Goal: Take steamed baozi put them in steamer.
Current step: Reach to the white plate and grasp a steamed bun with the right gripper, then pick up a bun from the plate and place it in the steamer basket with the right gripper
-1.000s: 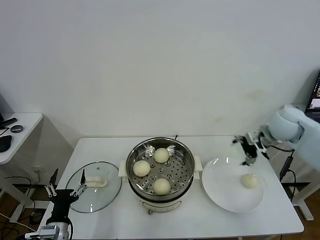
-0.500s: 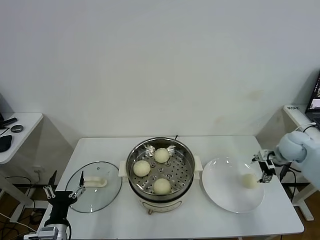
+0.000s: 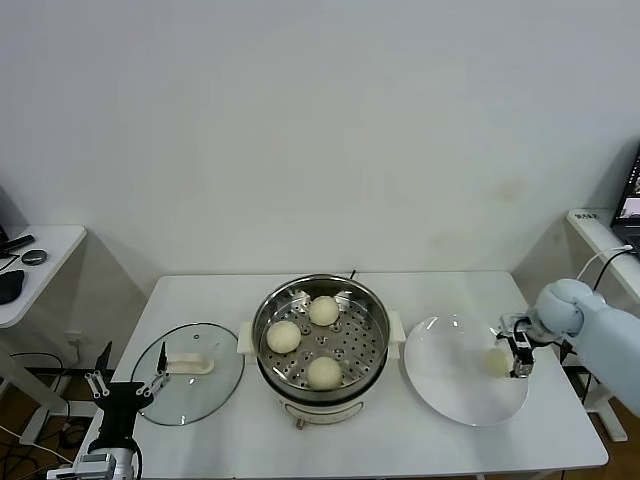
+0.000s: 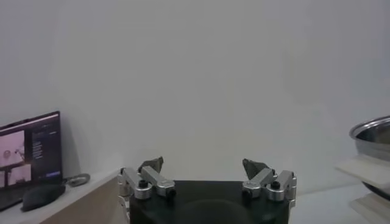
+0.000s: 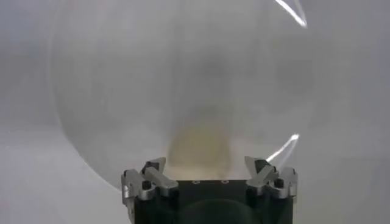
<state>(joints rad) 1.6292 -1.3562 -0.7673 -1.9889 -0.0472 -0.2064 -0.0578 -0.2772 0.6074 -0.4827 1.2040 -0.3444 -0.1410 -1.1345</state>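
Three pale baozi (image 3: 322, 310) (image 3: 283, 336) (image 3: 323, 372) lie on the perforated floor of the steel steamer (image 3: 370, 310) at the table's middle. A fourth baozi (image 3: 496, 361) lies on the white plate (image 3: 445, 380) to the right. My right gripper (image 3: 520, 352) is open right beside this bun, on its right side. In the right wrist view the bun (image 5: 201, 145) sits between the spread fingers (image 5: 156, 167), close to the gripper (image 5: 206, 165). My left gripper (image 3: 128, 378) is open and empty, held up at the table's front left.
A round glass lid (image 3: 188, 372) with a cream handle lies left of the steamer. A side table (image 3: 30, 262) with small dark objects stands at the far left. In the left wrist view the steamer rim (image 4: 372, 131) shows at the edge.
My right gripper came down from above the plate's far edge to the plate's right side and now sits against the last baozi. The left arm stayed put.
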